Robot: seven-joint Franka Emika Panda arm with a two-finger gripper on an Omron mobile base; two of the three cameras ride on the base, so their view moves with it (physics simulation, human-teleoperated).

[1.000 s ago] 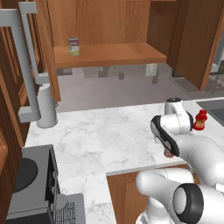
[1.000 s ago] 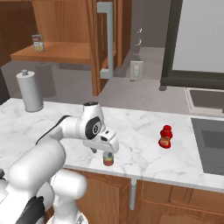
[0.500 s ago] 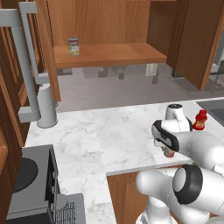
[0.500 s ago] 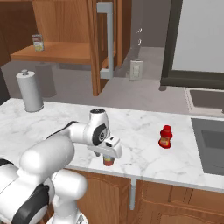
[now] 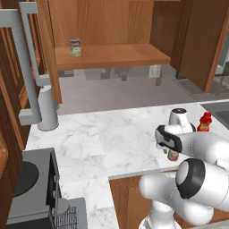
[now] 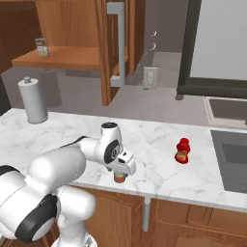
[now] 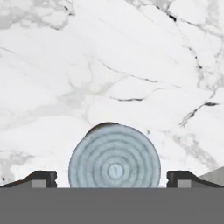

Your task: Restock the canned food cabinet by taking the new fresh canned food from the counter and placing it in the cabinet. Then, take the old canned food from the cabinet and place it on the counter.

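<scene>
The new fresh canned food (image 5: 173,155) (image 6: 119,177), a squat can with an orange-red label, stands on the white marble counter (image 5: 103,143) (image 6: 154,140) near its front edge. My gripper (image 5: 169,144) (image 6: 122,168) (image 7: 112,179) hangs straight over it, open. In the hand view the silver lid (image 7: 114,164) lies between the two fingertips (image 7: 43,178), with a gap on each side. The old canned food (image 5: 75,47) (image 6: 42,47), taller and slimmer, stands at the left end of the cabinet's shelf board (image 5: 120,56) (image 6: 67,57).
A small red bottle (image 5: 205,121) (image 6: 182,151) stands on the counter to the right of my hand. A paper towel roll (image 5: 47,108) (image 6: 33,100) stands at the back left. A sink (image 6: 231,154) lies at the right, a stove (image 5: 27,179) at the left. Open cabinet doors (image 6: 113,46) flank the shelf.
The arm has folded closer over the counter's front edge and the hand has sunk lower onto the squat can. The can has stayed in place.
</scene>
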